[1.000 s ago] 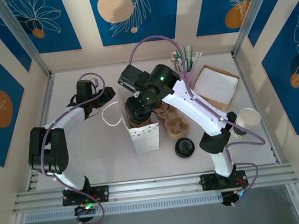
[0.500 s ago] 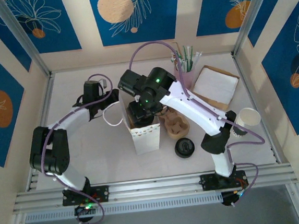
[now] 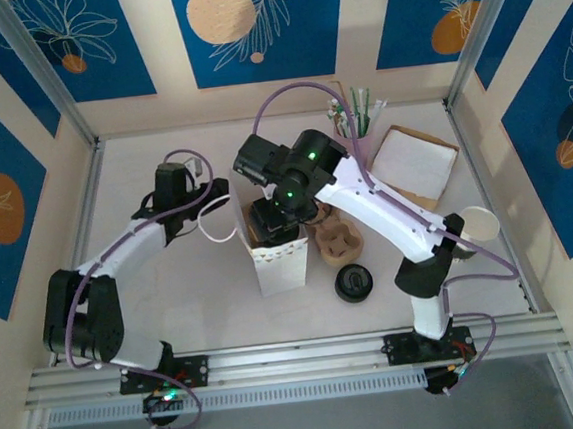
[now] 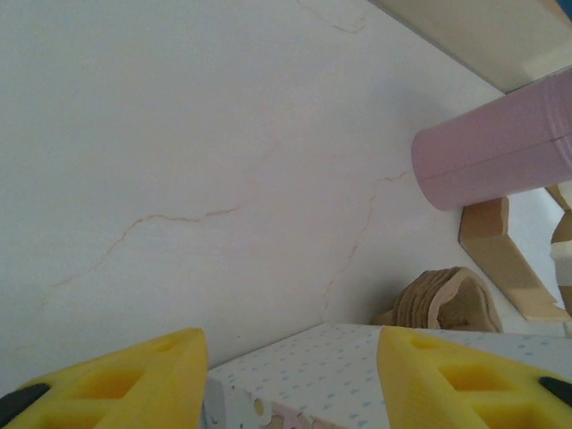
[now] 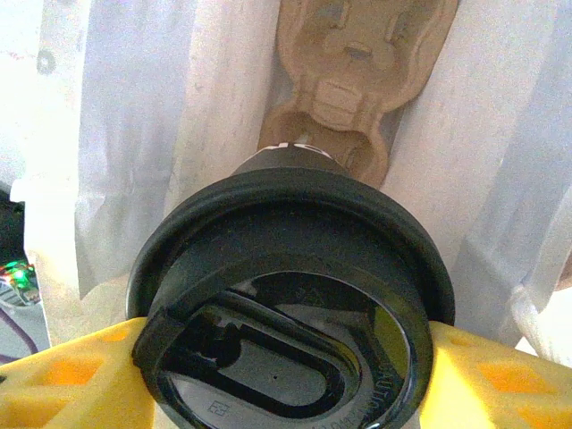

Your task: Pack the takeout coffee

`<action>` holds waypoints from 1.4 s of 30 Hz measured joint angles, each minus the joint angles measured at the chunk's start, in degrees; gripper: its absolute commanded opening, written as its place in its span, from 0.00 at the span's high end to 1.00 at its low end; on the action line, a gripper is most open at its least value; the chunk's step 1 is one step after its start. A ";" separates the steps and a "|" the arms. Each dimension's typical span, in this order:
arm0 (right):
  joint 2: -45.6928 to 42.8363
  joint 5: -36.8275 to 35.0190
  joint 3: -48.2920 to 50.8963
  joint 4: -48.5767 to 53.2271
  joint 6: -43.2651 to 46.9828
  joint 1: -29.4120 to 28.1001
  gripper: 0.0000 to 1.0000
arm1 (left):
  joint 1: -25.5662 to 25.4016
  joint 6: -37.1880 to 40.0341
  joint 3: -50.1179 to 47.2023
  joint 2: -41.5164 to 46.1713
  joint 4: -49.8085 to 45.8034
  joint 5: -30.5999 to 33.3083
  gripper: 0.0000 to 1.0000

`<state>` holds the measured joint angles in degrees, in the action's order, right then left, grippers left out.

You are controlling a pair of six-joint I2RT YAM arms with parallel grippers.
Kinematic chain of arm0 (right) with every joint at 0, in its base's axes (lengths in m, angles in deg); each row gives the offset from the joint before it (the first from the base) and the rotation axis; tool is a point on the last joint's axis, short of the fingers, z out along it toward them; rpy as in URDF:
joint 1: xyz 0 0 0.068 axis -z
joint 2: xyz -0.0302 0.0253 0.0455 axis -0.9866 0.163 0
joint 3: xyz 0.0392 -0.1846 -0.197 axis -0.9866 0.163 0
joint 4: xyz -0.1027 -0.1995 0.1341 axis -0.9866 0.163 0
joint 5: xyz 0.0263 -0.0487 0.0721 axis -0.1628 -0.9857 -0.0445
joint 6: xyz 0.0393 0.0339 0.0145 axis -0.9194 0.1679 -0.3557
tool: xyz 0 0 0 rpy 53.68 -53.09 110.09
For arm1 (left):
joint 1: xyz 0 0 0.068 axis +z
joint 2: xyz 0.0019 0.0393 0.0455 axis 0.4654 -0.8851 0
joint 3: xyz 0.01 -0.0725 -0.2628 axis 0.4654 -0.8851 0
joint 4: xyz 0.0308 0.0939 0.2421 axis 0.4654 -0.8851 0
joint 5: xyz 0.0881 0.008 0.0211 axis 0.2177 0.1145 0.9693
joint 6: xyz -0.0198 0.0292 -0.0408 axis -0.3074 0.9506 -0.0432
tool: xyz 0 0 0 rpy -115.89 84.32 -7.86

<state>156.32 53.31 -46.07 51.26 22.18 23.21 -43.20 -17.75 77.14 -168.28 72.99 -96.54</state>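
Takeout coffee [image 5: 295, 268], lidded and upright with its long axis vertical, is clamped between the fingers of the right gripper [image 5: 286, 380], in the mouth of the white paper bag [image 5: 134, 134]. Cardboard carrier [image 5: 357, 71] lies straight below, so next move looks like down. Left gripper [image 4: 293, 375] is spread, holding nothing, beside the bag. Lid embossing partly readable, 0 brands legible.

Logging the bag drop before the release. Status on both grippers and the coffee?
Left gripper open, at rim of paper bag. Right gripper shut on lidded coffee cup, at the bag's mouth. Cardboard carrier below it; nothing seen blocking.
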 measured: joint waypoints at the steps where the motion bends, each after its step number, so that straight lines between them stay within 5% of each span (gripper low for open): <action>1: -0.22 0.26 0.37 0.00 0.02 0.00 0.43 | 0.00 0.04 -0.17 0.17 -0.22 0.26 0.47; 42: 5.64 2.91 4.48 0.02 1.53 1.46 0.44 | 0.00 1.49 -0.81 -1.95 -0.50 1.73 0.47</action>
<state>161.96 56.21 -41.59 51.28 23.71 24.68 -43.20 -16.26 76.33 -170.22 72.49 -94.82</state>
